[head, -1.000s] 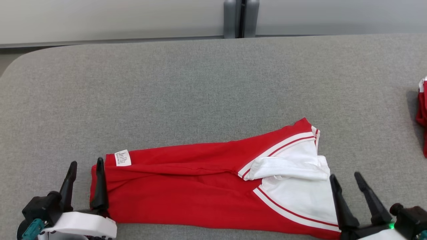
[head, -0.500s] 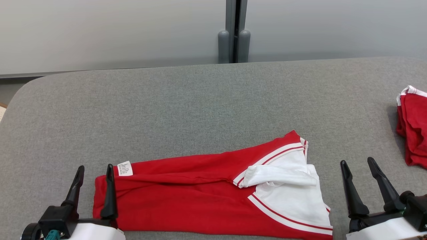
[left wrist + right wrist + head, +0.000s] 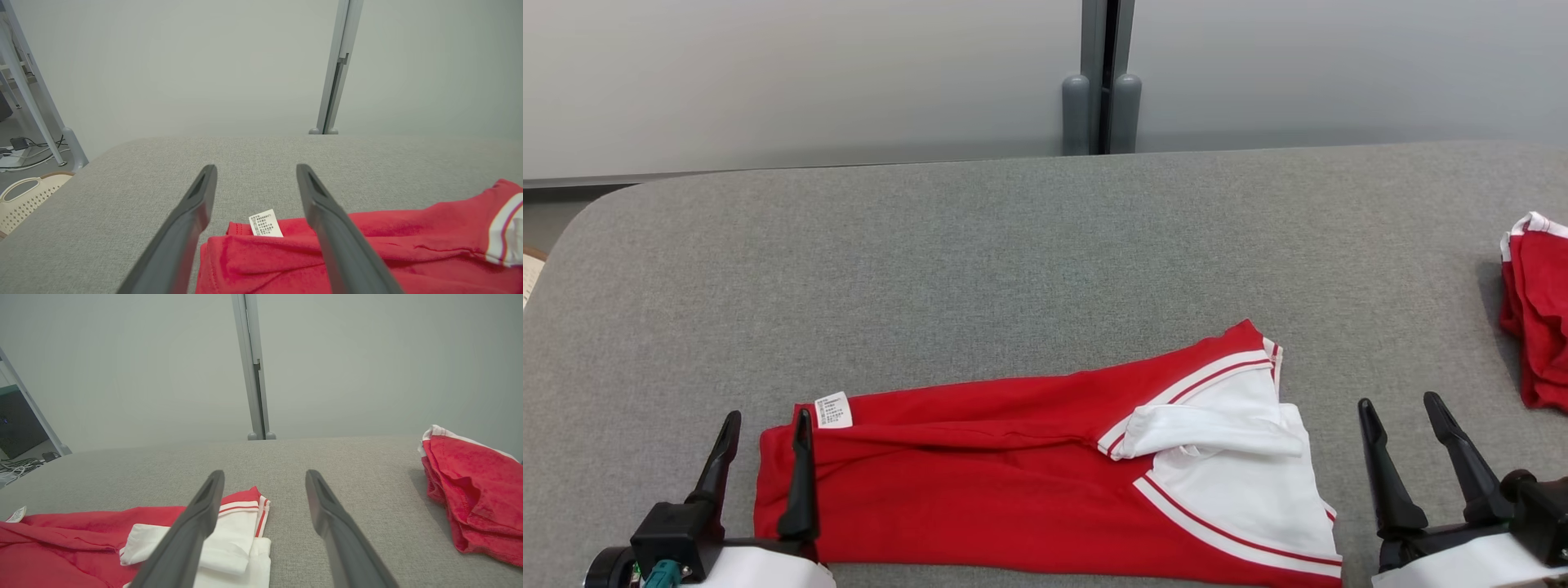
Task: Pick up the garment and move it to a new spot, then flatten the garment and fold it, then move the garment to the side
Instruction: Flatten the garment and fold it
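Head view first. Got the red-and-white garment (image 3: 980, 498) lying lengthwise along the near edge of the grey table (image 3: 1013, 245), with the red end and a little white care label (image 3: 832, 410) to the left, and the white panel plus a folded-over flap to the right. Left gripper (image 3: 769, 414) sitting at that red end, spread wide and gripping nothing, with the inner finger overlapping the hem from this angle and the outer finger over bare table. Can't really say whether it's touching the cloth or just above it. Right gripper (image 3: 1397, 399) likewise wide apart and empty, just beside the white end and clear of the cloth. Also a second red pile (image 3: 1535, 327) way off at the right edge.

Left wrist view next. Looking along both dark fingers, with the label and the garment's corner in the gap between them, and the rest of the red running off under the right-hand finger. Cream basket (image 3: 24, 200) down on the floor past the table corner.

Right wrist view last. Garment's white end behind and on both sides of the left-hand finger, bare table in the rest of the gap, red pile far right, well apart from both.
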